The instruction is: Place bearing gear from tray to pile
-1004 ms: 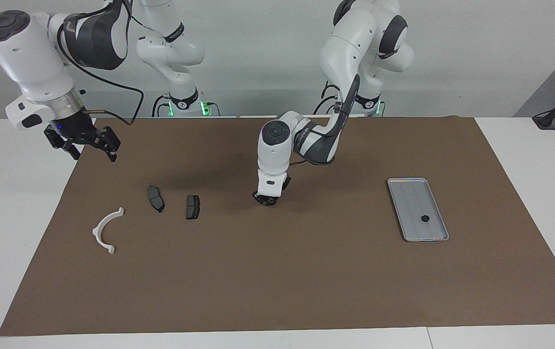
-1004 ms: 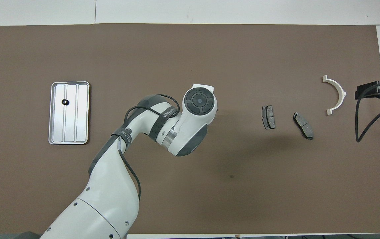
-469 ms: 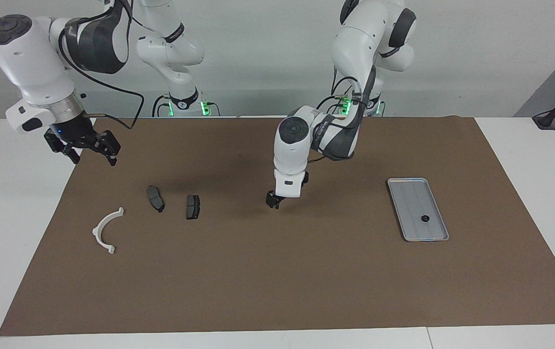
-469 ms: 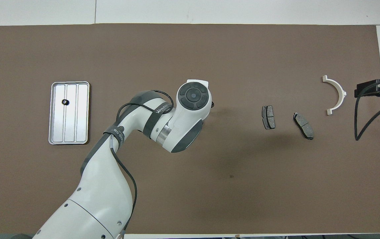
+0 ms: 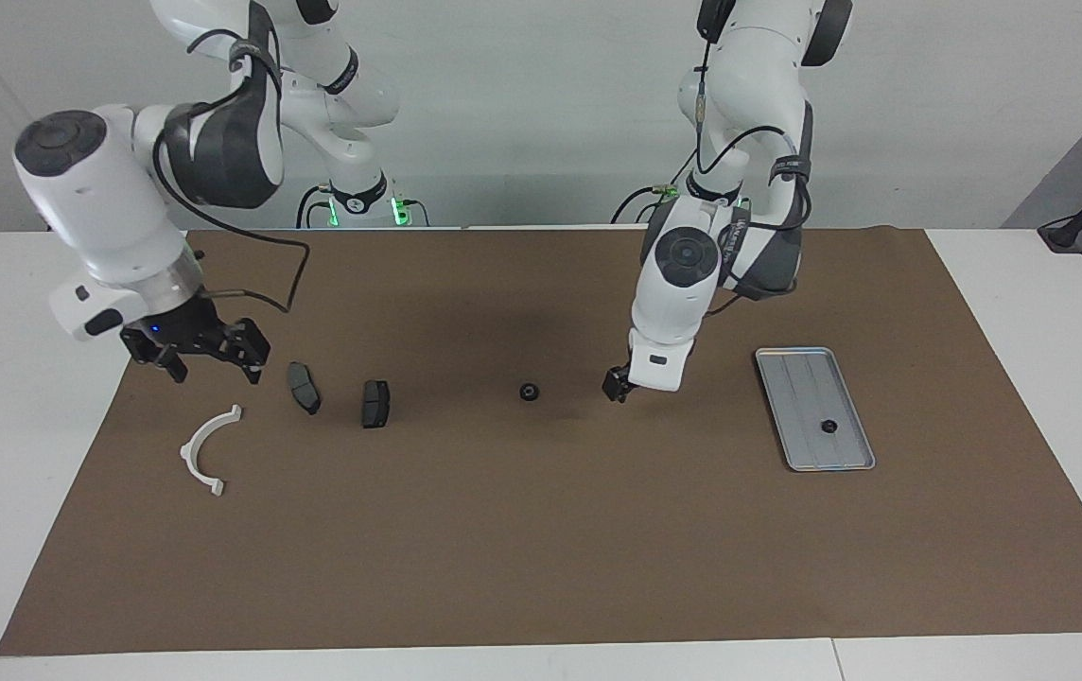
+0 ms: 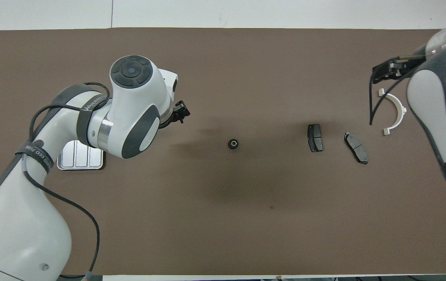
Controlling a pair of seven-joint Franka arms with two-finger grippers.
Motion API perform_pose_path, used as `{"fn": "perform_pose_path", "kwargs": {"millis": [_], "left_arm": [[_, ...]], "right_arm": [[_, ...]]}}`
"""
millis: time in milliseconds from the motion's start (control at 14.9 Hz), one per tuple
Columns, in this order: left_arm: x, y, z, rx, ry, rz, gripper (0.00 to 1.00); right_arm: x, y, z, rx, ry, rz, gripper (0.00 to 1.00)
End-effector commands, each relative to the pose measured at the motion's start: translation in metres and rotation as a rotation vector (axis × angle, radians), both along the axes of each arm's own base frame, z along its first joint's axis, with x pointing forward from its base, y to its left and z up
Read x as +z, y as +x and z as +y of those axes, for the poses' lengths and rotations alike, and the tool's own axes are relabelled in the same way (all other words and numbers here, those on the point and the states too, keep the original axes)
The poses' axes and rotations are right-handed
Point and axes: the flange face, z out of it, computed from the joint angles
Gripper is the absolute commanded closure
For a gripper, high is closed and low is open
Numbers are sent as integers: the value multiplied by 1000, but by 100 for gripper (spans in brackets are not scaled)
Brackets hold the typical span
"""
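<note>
Wristband (image 6: 93, 102) lettering perhaps reads "WANJEED".

From my remote station I assess this as a robotics laboratory: two white articulated arms (image 5: 721, 142) stand bolted at the edge of a plain white desk (image 5: 40, 397), with green status lights at their bases and cabling strapped along their links. I note a brown mat (image 5: 541, 530) laid as a marked work area, bare pale walls, and loose mechanical parts, namely brake pads (image 5: 375, 403), set out as test pieces.
</note>
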Motion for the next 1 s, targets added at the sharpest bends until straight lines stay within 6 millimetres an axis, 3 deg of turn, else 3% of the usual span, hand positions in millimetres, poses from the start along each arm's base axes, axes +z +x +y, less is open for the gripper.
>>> {"fn": "perform_pose_path", "kwargs": {"millis": [0, 201, 335, 469, 603, 670, 803, 870, 937], "left_arm": [[15, -9, 67, -92, 1, 12, 0], [8, 4, 128, -181, -19, 25, 0], [3, 11, 172, -248, -37, 12, 0], [-5, 13, 199, -317, -48, -13, 3], [-10, 14, 223, -355, -52, -47, 14], [-15, 12, 228, -376, -52, -50, 14], [-18, 14, 261, -405, -51, -58, 16], [-18, 15, 269, -418, -50, -60, 19], [-19, 15, 271, -437, -39, -59, 30]], "right_arm": [[-12, 19, 77, -67, 7, -2, 1], [-24, 3, 178, -178, 14, 0, 1], [-30, -10, 218, -207, 23, -6, 1], [-44, -28, 257, -216, 25, 1, 1], [-65, -48, 298, -228, 35, -7, 1], [-74, -58, 313, -225, 42, -5, 1], [-90, -76, 337, -197, 41, 20, 1], [-94, -83, 346, -180, 36, 27, 1], [-98, -85, 348, -175, 37, 26, 1]]}}
